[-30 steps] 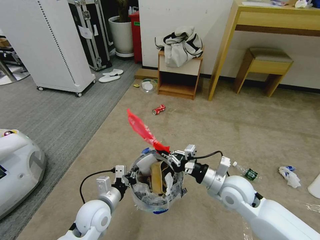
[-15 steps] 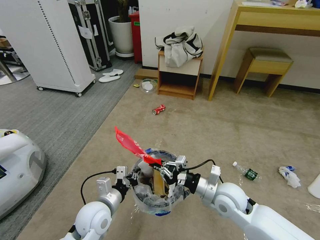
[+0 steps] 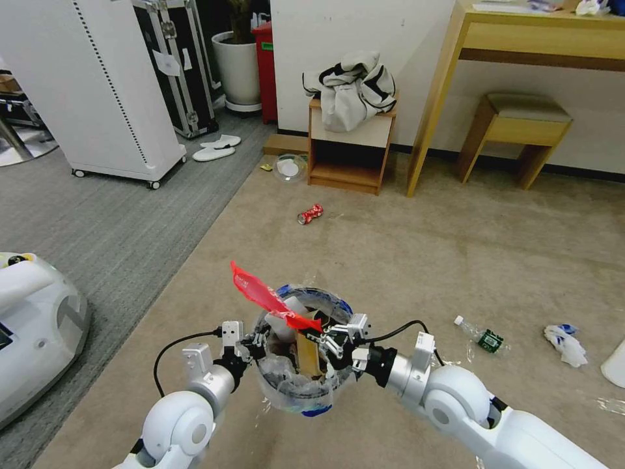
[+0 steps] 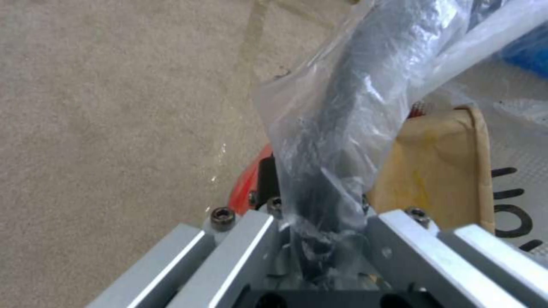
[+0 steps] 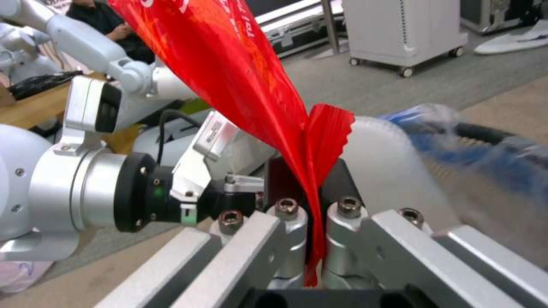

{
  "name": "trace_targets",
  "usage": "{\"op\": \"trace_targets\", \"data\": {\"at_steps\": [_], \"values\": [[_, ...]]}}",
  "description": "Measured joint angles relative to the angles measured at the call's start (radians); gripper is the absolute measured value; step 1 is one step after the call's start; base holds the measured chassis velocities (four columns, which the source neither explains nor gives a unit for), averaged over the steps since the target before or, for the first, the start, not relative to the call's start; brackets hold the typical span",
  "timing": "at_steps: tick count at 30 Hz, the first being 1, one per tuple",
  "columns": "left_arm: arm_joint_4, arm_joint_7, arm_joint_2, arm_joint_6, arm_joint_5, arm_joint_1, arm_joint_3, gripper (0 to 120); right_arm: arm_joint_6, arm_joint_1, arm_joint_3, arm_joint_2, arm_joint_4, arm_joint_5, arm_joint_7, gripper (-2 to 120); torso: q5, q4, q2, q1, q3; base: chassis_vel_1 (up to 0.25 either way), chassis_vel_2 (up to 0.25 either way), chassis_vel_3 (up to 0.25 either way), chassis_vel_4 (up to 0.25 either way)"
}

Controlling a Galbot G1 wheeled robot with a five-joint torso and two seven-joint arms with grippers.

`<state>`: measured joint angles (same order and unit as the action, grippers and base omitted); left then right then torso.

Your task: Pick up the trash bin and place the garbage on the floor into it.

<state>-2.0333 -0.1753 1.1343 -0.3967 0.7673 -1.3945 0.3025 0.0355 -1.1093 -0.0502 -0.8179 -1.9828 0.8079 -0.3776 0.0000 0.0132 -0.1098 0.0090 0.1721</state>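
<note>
Pinching the red wrapper [image 3: 270,301] by its lower end, the right gripper [image 3: 323,327] hangs its jaws over the trash bin [image 3: 301,355]; the wrapper's long axis slants toward ten o'clock past the rim, which the left gripper [image 3: 250,343] clamps at nine o'clock above the floor [image 3: 403,260].

Can [image 3: 310,213] on floor [image 3: 423,260] beyond bin [image 3: 301,397], bottle [image 3: 480,335] right

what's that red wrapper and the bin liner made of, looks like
The red wrapper looks like thin glossy plastic film: it shines and has a crimped end. The bin liner seems to be clear, thin plastic, crinkled, with the dark rim showing through.
</note>
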Motion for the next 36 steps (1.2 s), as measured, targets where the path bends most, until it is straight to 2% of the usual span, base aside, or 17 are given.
{"op": "trace_targets", "data": {"at_steps": [14,17,21,22,24,27,28,33,34,36], "values": [[-0.004,-0.012,0.012,-0.004,-0.001,-0.008,0.015,1,-0.023,-0.01,0.018,0.001,0.037,-0.027,0.003,2,0.0,0.0001,0.0,0.0,0.0,0.0,0.0,0.0,0.0],[-0.006,-0.014,0.014,-0.004,-0.001,-0.013,0.018,1,-0.024,-0.009,0.017,-0.001,0.039,-0.031,0.004,17,0.0,0.0,0.0,0.0,0.0,0.0,0.0,0.0,0.0],[-0.008,-0.015,0.014,-0.004,-0.001,-0.013,0.019,1,-0.024,-0.009,0.017,-0.001,0.039,-0.032,0.005,23,0.0001,0.0,0.0,0.0,0.0,0.0,0.0,0.0,0.0],[-0.009,-0.016,0.014,-0.004,-0.001,-0.013,0.019,1,-0.024,-0.01,0.017,-0.002,0.04,-0.035,0.006,32,0.0,0.0,0.0,0.0,0.0,0.0,0.0,0.0,0.0],[-0.01,-0.018,0.014,-0.005,0.0,-0.013,0.019,1,-0.024,-0.012,0.018,-0.002,0.04,-0.038,0.006,36,0.0,0.0,0.0,0.0,0.0,0.0,0.0,0.0,0.0],[-0.011,-0.021,0.014,-0.007,0.003,-0.012,0.018,1,-0.024,-0.013,0.02,-0.002,0.04,-0.039,0.007,54,0.0,0.0,0.0,0.0,0.0,0.0,0.0,0.0,0.0],[-0.011,-0.021,0.014,-0.007,0.003,-0.012,0.018,1,-0.024,-0.013,0.02,-0.002,0.04,-0.039,0.007,54,0.0,0.0,0.0,0.0,0.0,0.0,0.0,0.0,0.0],[-0.012,-0.022,0.013,-0.007,0.004,-0.014,0.019,1,-0.023,-0.013,0.02,-0.003,0.04,-0.045,0.006,73,0.0,0.0,0.0,0.0,0.0,0.0,0.0,0.0,0.0],[-0.012,-0.022,0.013,-0.007,0.004,-0.014,0.019,1,-0.023,-0.013,0.02,-0.003,0.04,-0.045,0.006,73,0.0,0.0,0.0,0.0,0.0,0.0,0.0,0.0,0.0],[-0.012,-0.022,0.01,-0.007,0.006,-0.014,0.022,1,-0.022,-0.015,0.02,-0.005,0.039,-0.048,0.006,85,0.0,0.0,0.0,0.0,0.0,0.0,0.0,0.0,0.0]]}}
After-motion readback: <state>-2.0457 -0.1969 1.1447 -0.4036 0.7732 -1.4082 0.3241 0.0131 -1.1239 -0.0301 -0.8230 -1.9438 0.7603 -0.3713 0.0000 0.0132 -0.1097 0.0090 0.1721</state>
